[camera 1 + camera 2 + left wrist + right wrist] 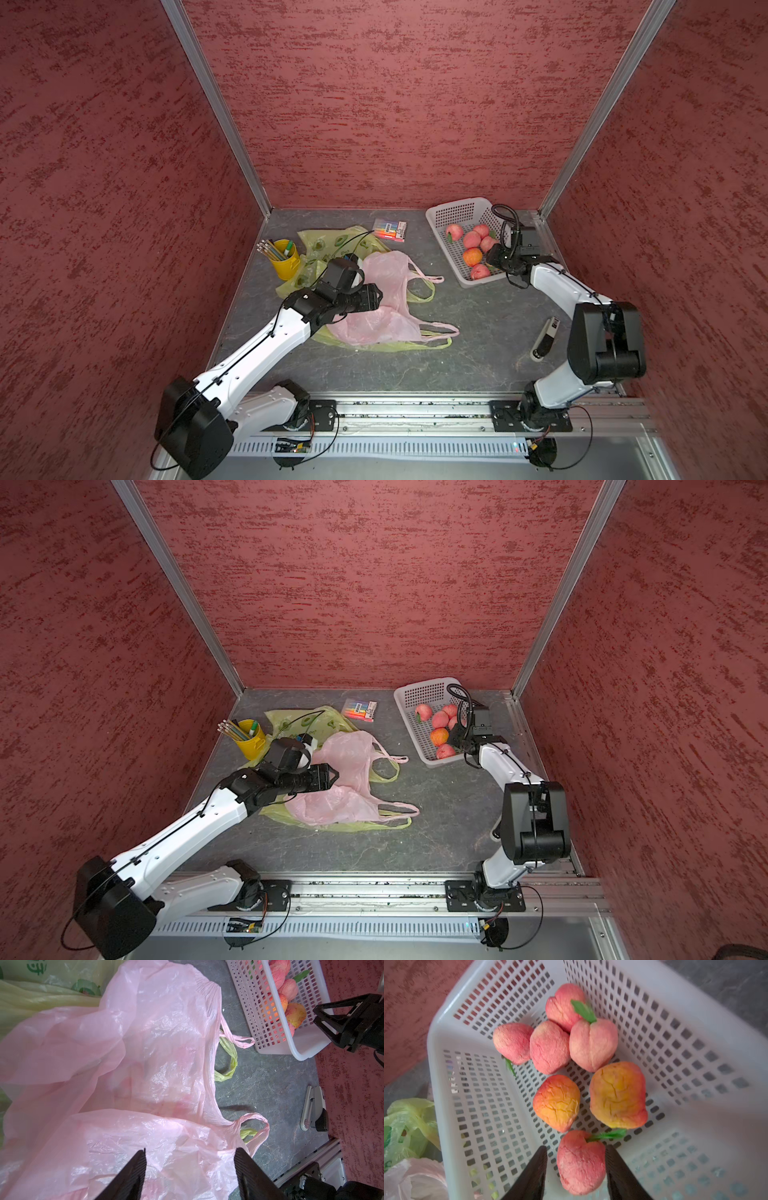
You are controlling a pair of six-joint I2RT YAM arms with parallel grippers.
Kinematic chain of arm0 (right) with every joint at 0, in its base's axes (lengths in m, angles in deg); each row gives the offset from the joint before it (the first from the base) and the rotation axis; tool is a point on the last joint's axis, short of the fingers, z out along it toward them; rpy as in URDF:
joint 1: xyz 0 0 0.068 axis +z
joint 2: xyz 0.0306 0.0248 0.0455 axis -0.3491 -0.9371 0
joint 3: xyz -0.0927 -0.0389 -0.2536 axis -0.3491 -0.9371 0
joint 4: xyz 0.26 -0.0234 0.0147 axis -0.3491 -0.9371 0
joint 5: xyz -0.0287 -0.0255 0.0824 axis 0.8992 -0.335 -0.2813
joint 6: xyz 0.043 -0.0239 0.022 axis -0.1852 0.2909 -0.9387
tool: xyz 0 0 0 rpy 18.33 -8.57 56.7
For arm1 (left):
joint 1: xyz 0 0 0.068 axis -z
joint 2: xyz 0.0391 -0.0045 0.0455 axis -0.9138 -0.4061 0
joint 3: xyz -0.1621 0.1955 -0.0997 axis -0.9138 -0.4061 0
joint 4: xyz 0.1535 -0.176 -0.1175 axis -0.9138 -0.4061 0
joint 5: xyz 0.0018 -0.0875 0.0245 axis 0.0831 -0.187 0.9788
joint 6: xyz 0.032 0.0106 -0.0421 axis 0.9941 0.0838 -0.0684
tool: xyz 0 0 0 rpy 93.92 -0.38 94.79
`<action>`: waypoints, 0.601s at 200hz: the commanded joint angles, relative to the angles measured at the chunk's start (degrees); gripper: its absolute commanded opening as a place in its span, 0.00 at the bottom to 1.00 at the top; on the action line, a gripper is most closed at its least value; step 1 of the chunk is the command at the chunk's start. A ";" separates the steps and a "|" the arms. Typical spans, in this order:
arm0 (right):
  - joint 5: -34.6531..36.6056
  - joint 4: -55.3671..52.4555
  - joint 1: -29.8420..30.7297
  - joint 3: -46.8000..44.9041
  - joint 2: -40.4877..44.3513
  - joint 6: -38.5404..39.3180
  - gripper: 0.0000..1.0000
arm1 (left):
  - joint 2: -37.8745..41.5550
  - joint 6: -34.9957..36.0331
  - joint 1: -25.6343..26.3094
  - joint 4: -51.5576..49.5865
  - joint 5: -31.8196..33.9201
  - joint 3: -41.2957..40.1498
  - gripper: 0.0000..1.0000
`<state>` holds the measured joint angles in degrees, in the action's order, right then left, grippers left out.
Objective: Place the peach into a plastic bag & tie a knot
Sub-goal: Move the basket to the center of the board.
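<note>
A pink plastic bag (386, 291) (349, 762) (145, 1064) lies crumpled on the grey floor, its handles pointing right. My left gripper (376, 297) (190, 1149) hovers over it, open, with pink film under the gap between the jaws. Several peaches sit in a white perforated basket (453, 208) (436, 1043) at the back right. My right gripper (492, 253) (576, 1147) reaches into that basket. Its jaws stand on both sides of a pink peach (581, 1165) with a green leaf, closing on it. The other peaches lie just beyond, two of them orange.
Yellow-green bags (332, 245) lie under and behind the pink one. A yellow cup of pencils (284, 262) stands at the back left, and a marker pack (389, 230) lies at the back. A white and black stapler (545, 343) rests near the right arm. Red walls enclose three sides.
</note>
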<state>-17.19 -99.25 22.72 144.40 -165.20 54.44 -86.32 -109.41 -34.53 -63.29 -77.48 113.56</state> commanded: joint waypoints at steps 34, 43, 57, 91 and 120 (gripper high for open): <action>2.67 -2.87 5.31 -5.38 5.08 -1.30 0.42 | -0.91 2.25 -0.55 0.59 1.95 1.03 0.69; 3.15 -3.08 6.28 -6.32 6.05 -1.85 0.42 | -1.26 2.55 -0.98 0.65 1.96 1.19 0.70; 3.90 -3.86 7.62 -7.55 7.64 -2.47 0.42 | -1.98 3.10 -1.37 0.59 1.83 1.72 0.71; 4.14 -5.31 9.75 -11.38 12.49 -4.11 0.41 | -4.15 4.74 -1.41 0.53 1.88 3.69 0.72; 4.22 -6.44 11.50 -14.92 15.40 -5.71 0.41 | -7.30 5.54 -1.21 0.96 2.17 5.48 0.73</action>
<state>-14.52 -101.50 33.01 132.37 -151.59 51.69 -91.52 -105.80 -35.82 -63.16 -75.98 116.67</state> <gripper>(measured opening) 0.411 0.727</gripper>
